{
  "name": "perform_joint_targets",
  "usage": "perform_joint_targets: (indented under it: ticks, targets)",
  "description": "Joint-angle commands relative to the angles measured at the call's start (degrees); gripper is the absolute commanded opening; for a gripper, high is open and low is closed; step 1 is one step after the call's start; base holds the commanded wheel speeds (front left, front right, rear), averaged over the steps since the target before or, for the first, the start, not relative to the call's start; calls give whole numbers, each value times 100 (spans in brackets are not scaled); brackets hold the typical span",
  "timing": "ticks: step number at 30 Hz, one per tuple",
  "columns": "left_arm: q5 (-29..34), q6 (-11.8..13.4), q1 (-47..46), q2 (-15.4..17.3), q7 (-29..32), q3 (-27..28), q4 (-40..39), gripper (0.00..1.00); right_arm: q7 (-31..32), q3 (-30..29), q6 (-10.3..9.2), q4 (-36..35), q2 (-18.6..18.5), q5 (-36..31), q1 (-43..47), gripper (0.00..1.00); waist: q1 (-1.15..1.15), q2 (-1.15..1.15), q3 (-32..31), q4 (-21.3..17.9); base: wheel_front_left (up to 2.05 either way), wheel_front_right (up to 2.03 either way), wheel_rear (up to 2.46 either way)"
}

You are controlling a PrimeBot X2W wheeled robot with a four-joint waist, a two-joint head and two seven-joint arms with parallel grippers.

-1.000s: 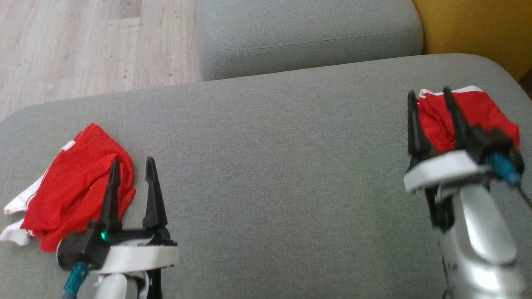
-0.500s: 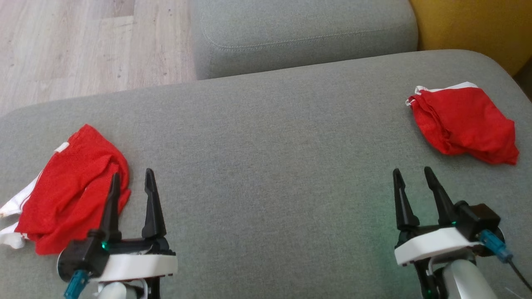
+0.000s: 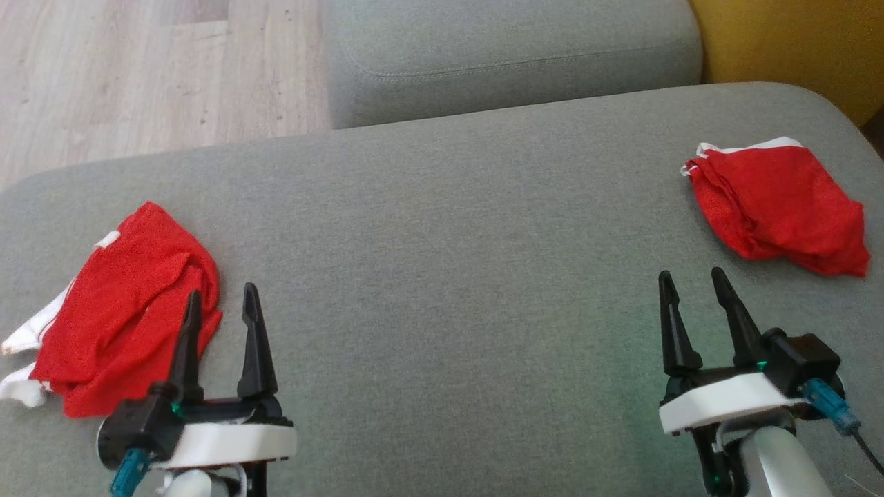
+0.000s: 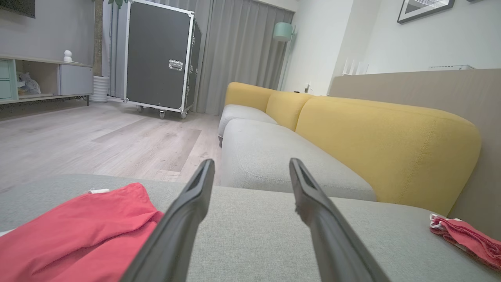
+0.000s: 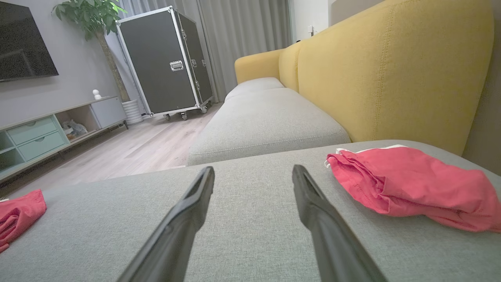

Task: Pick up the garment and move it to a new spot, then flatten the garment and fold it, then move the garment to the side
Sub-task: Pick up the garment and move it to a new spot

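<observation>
In the head view the left gripper (image 3: 221, 290) stands with its two long dark fingers spread wide and nothing between them. Its left finger crosses the right edge of a crumpled red-and-white mesh garment (image 3: 131, 304) by the left edge of the broad grey fabric sofa cushion (image 3: 449, 276); whether they touch cannot be told. The right gripper (image 3: 691, 273) is just as widely parted and empty, near the cushion's right edge, apart from a folded red garment with white trim (image 3: 780, 207) at the far right corner. Beyond lie a second grey cushion (image 3: 511, 55), pale wood floor (image 3: 138, 69) and a yellow backrest (image 3: 794, 41). The left wrist view shows the spread fingers low over the cushion, the crumpled garment just left of them, and a black wheeled flight case (image 4: 160, 58) before grey curtains (image 4: 238, 55). The right wrist view shows open fingers over bare fabric, the folded garment to their right, a dark wall screen (image 5: 23, 43) and a leafy plant (image 5: 90, 15).
</observation>
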Motion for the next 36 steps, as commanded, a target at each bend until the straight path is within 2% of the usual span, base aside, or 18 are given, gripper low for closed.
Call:
perform_joint_targets:
  ticks: [1,6,12,24,30,36]
  targets:
    - [67,-8,-176,33,-29,192,-145,100,-53,117,-5,-215,-8,8,-201,100,0,0,-6,31,0,0,0]
    - [140,51,-194,33,-29,160,-99,100,-53,246,-5,-236,-7,40,-107,100,0,0,-70,331,0,0,0]
    - [245,122,-110,33,-29,263,-48,100,-53,589,-5,-215,-7,150,57,100,0,0,-215,910,0,0,0]
    - [485,5,142,33,-29,589,-27,100,-53,1114,-5,-161,-7,546,310,100,0,0,-514,1942,0,0,0]
    - [561,-72,218,33,-29,684,4,100,-53,1245,-5,-122,-7,625,326,100,0,0,-558,2104,0,0,0]
    - [630,-229,17,219,-29,805,173,100,-53,1310,-5,-119,-7,641,244,100,0,0,-346,1950,0,0,0]
